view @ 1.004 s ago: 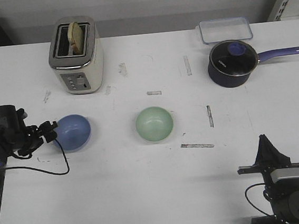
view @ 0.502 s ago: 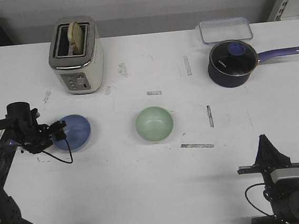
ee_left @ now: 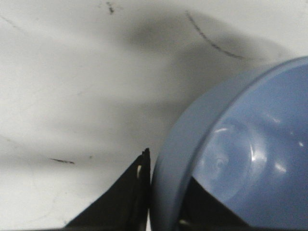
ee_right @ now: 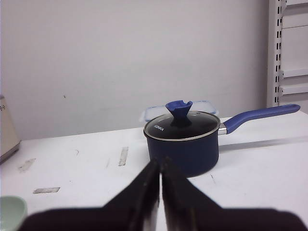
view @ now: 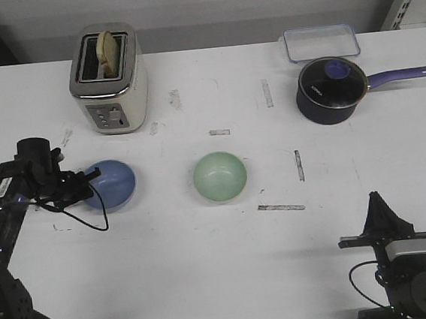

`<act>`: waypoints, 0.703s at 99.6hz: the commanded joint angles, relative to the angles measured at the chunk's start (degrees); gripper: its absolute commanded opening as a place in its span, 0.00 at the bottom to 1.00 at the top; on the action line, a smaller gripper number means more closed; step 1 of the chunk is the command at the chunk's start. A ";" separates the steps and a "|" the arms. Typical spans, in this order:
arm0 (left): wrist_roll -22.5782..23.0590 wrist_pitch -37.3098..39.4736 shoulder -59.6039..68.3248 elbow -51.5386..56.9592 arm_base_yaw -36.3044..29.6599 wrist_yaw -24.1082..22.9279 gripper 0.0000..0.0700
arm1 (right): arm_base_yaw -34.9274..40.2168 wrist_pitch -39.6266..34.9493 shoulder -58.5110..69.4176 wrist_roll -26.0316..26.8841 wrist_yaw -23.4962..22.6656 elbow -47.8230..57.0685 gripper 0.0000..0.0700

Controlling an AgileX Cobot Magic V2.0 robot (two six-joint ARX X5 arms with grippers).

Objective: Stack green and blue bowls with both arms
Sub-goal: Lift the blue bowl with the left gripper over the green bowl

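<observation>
The blue bowl (view: 112, 184) sits at the left of the white table and fills the lower right of the left wrist view (ee_left: 240, 159). My left gripper (view: 87, 184) is shut on its left rim (ee_left: 166, 168), with one finger outside the wall and one inside. The bowl looks slightly tipped. The green bowl (view: 220, 176) sits upright near the table's middle, apart from the blue bowl, and its edge shows in the right wrist view (ee_right: 9, 211). My right gripper (view: 375, 200) is shut and empty at the front right (ee_right: 160, 163), well away from both bowls.
A cream toaster (view: 107, 79) with bread stands at the back left. A dark navy saucepan (view: 331, 89) with a lid and long handle stands at the back right, also in the right wrist view (ee_right: 183, 139). A clear container (view: 321, 42) lies behind it. Tape strips mark the table.
My left gripper moved right onto the blue bowl's rim and closed on it. The bowl shifted a little to the right. The right arm has not moved.
</observation>
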 commanded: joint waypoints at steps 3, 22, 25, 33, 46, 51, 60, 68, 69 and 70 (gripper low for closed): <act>0.00 -2.84 0.90 5.29 -1.25 0.26 0.00 | 0.04 0.81 -0.31 0.72 0.00 0.24 0.00; -0.20 -7.23 0.90 13.42 -7.63 0.35 0.00 | 0.04 0.79 -0.31 0.72 -0.02 0.24 0.00; -0.42 -6.99 0.90 14.16 -9.03 0.35 0.00 | 0.04 0.81 -0.31 0.72 -0.02 0.24 0.00; -3.04 -5.05 0.90 15.28 -13.38 0.42 0.00 | 0.04 0.81 -0.28 0.72 -0.02 0.24 0.00; -7.19 0.57 1.11 15.30 -19.96 3.56 0.00 | 0.04 0.79 -0.31 0.72 -0.02 0.24 0.00; -8.20 3.30 1.38 15.30 -22.64 5.66 0.00 | 0.04 0.79 -0.31 0.72 -0.02 0.24 0.00; -9.31 8.22 2.29 15.30 -27.41 7.39 0.00 | 0.04 0.83 -0.31 0.72 -0.02 0.24 0.00; -9.07 11.43 3.78 15.30 -31.21 7.37 0.00 | 0.04 0.83 -0.31 0.72 -0.02 0.24 0.00; -9.07 11.72 3.96 15.30 -31.65 7.37 0.00 | 0.04 0.83 -0.31 0.72 -0.02 0.24 0.00; -9.07 11.93 4.13 15.30 -32.06 7.37 0.00 | 0.04 0.83 -0.31 0.72 -0.02 0.24 0.00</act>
